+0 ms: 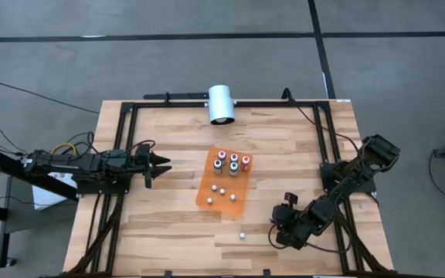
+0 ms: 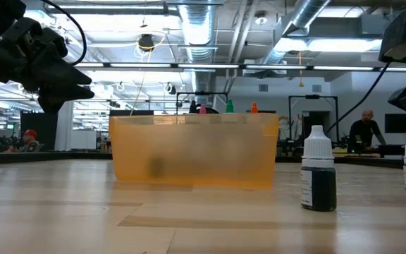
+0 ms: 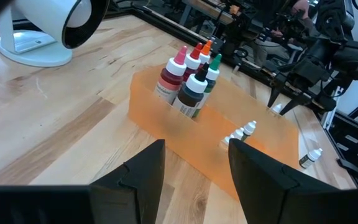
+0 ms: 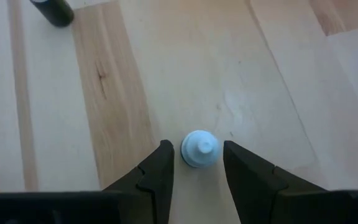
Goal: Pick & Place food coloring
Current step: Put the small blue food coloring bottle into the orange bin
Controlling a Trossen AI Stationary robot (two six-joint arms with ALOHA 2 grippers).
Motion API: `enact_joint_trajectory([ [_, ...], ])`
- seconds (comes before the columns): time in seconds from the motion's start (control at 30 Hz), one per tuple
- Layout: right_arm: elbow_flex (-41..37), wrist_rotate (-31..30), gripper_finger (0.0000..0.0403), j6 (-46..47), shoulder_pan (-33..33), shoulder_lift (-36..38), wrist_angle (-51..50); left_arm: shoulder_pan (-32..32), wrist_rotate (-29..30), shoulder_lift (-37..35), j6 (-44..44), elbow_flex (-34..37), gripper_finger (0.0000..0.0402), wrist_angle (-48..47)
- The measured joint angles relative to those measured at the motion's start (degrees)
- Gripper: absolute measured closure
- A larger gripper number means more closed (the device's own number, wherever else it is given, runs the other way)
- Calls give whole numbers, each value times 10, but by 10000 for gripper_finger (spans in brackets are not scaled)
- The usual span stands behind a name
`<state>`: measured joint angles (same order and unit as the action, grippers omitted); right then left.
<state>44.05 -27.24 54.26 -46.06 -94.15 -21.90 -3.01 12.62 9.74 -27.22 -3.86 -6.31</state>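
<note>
The food coloring stands mostly in an orange tray [image 1: 207, 197] at mid-table: several bottles with red and teal tops [image 1: 232, 162] [image 3: 191, 78] at its far end, several white-capped ones [image 1: 222, 191] nearer. Two white-capped bottles stand upright on the bare wood near the front right. One is dark [image 1: 242, 234] [image 2: 318, 169]. The other [image 4: 200, 150] stands between the open fingers of my right gripper [image 4: 197, 144] [image 1: 276, 232], which points steeply down at it; a narrow gap shows on each side of its cap. My left gripper [image 1: 164, 164] [image 3: 194, 155] waits open, left of the tray.
A big white cylinder [image 1: 221, 104] lies at the table's far edge. Black frame rails [image 1: 122, 154] run along the table's left, far and right sides. Bare wood lies between the tray and the near edge. The dark loose bottle [image 4: 51, 9] stands a little left of my right gripper.
</note>
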Motion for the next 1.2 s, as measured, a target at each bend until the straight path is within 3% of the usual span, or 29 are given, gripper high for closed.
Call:
enact_joint_trajectory([
  [0.73, 0, 48, 275, -37, 29, 1, 14, 0, 0, 0, 0, 0, 233, 0],
  [1.2, 0, 48, 333, -33, 35, 1, 14, 0, 0, 0, 0, 0, 233, 0],
])
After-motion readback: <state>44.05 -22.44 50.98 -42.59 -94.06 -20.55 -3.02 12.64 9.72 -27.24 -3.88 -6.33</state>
